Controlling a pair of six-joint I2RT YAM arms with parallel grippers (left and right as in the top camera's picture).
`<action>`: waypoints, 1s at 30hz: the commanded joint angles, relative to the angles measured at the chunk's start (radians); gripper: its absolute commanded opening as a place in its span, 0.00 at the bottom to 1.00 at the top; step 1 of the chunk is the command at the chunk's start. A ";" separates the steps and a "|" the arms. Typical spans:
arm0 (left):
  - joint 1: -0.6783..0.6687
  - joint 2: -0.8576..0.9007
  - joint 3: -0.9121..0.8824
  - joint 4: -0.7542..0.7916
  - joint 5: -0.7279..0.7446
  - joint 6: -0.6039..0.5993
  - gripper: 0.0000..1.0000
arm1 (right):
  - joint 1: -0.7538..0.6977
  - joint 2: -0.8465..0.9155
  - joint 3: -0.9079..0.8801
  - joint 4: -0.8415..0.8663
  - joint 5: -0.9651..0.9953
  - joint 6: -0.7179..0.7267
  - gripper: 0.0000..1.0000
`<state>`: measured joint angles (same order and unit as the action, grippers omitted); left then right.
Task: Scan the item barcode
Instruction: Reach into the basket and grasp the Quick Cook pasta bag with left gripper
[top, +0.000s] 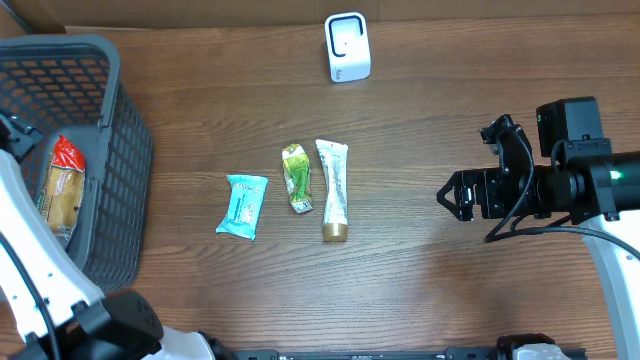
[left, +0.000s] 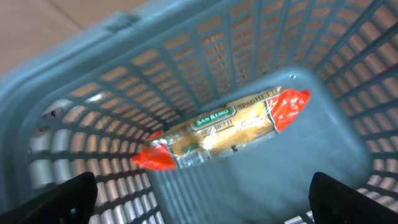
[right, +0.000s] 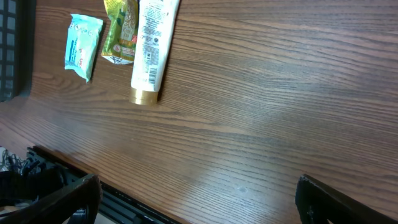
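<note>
Right gripper (right: 198, 186) stands wide and empty over bare table (right: 267, 112), well apart from the white tube (right: 152, 46), green packet (right: 121, 31) and teal packet (right: 83, 38) lying in a row. Scanner (top: 347, 47) stands near the far edge. Left gripper (left: 202, 186) is wide, above the spaghetti pack (left: 230, 127) inside the basket (left: 81, 74).

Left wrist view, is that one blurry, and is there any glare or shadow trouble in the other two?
Left wrist: soft throughout, the basket mesh smeared, though the spaghetti pack label is just readable. Overhead: sharp and evenly lit, no hard shadows around the tube. Right wrist: fairly sharp, with a pale sheen on the table wood near the bottom.
</note>
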<state>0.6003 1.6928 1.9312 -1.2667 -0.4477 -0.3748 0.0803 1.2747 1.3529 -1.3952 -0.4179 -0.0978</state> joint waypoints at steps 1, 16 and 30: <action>0.002 0.039 -0.093 0.056 -0.023 0.084 1.00 | 0.004 -0.002 0.021 0.006 -0.003 -0.004 1.00; 0.003 0.379 -0.213 0.261 0.031 0.436 1.00 | 0.004 -0.002 0.021 -0.003 -0.002 -0.004 1.00; 0.150 0.482 -0.215 0.313 0.175 0.554 1.00 | 0.004 0.011 -0.010 0.005 -0.002 -0.003 1.00</action>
<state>0.6945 2.1460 1.7191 -0.9516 -0.3420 0.1539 0.0803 1.2747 1.3502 -1.3964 -0.4183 -0.0975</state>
